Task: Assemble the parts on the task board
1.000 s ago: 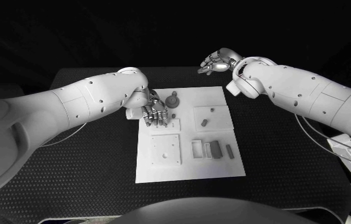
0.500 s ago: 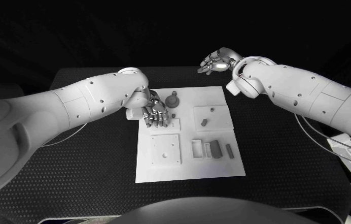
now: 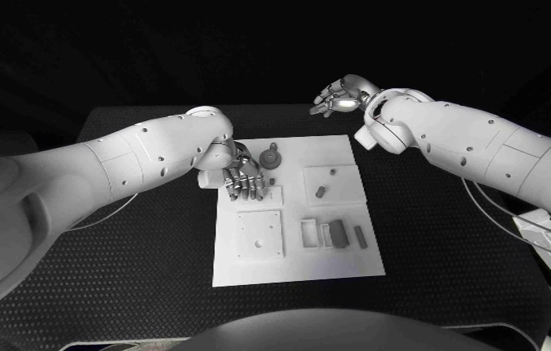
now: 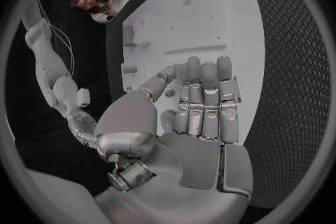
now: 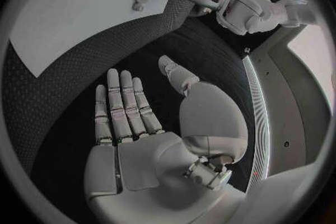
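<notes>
While the small round grey toothed gear part (image 3: 270,158) lay at the flat white task board's (image 3: 298,267) upper left, probably light, rigid and best pinched by its rim, the left hand (image 3: 242,177) hovered beside it with fingers (image 4: 203,95) nearly closed, and the right hand (image 3: 337,96) hovered off the board, open and empty.

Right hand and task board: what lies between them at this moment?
Only bare black table. In the right wrist view the right hand has its fingers spread above the mat, apart from the task board; the head view agrees.
</notes>
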Controlling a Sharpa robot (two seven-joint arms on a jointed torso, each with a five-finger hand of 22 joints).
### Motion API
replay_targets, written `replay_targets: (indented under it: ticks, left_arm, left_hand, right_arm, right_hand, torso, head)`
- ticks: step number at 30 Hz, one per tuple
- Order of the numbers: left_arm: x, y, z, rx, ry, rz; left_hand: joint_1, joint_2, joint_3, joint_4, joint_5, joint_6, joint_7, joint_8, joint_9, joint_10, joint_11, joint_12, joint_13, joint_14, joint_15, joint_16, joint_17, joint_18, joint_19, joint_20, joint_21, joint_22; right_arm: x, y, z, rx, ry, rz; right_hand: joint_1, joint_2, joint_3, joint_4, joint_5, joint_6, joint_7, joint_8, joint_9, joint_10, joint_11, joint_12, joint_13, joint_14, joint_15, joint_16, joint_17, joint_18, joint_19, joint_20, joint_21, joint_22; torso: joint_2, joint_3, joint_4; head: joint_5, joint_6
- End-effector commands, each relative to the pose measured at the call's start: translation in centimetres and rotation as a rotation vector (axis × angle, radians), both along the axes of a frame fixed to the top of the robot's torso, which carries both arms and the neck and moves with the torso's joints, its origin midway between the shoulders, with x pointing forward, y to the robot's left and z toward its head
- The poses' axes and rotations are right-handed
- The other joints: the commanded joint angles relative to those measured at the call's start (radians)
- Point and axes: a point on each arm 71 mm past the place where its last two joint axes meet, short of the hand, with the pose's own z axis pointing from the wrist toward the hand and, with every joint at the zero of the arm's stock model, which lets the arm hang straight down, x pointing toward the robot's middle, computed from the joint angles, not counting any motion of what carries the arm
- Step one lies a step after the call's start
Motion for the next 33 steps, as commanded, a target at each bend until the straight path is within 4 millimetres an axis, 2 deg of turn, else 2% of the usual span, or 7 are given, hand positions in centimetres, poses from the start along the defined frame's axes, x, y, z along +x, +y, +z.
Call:
replay_targets:
  ticks: [1, 33]
  left_arm:
    - [-0.10, -0.12, -0.22, -0.006, 0.005, -0.001]
    - [-0.19, 0.11, -0.12, -0.013, -0.032, 0.007]
  left_hand:
    - [0.039, 0.044, 0.005, -0.002, 0.001, -0.003, 0.002, -0.004, -0.002, 0.004, -0.003, 0.002, 0.002, -0.004, -0.004, 0.005, 0.001, -0.007, -0.001, -0.006, 0.005, 0.019]
    - [0.041, 0.044, 0.005, -0.003, 0.000, -0.003, 0.002, -0.003, 0.000, 0.003, -0.003, 0.003, 0.005, -0.004, -0.005, 0.008, 0.002, -0.007, -0.001, -0.007, 0.006, 0.021]
  right_arm:
    - [-0.01, 0.12, 0.05, 0.004, -0.008, 0.009]
    - [0.00, 0.05, 0.02, 0.004, -0.004, 0.011]
  right_hand:
    - [0.007, 0.000, -0.003, 0.003, -0.004, -0.007, 0.026, 0.005, -0.002, 0.006, 0.003, -0.005, -0.002, -0.006, 0.002, -0.004, -0.001, -0.015, -0.007, -0.003, -0.007, 0.002]
    - [0.006, 0.000, -0.003, 0.004, -0.004, -0.007, 0.026, 0.006, -0.002, 0.008, 0.003, -0.007, -0.007, -0.007, 0.002, -0.007, -0.002, -0.016, -0.008, -0.003, -0.009, 0.004]
  torso:
    - [0.001, -0.0002, -0.0006]
    - [-0.001, -0.0004, 0.0002]
  head:
    - [-0.001, 0.000]
    - [-0.003, -0.002]
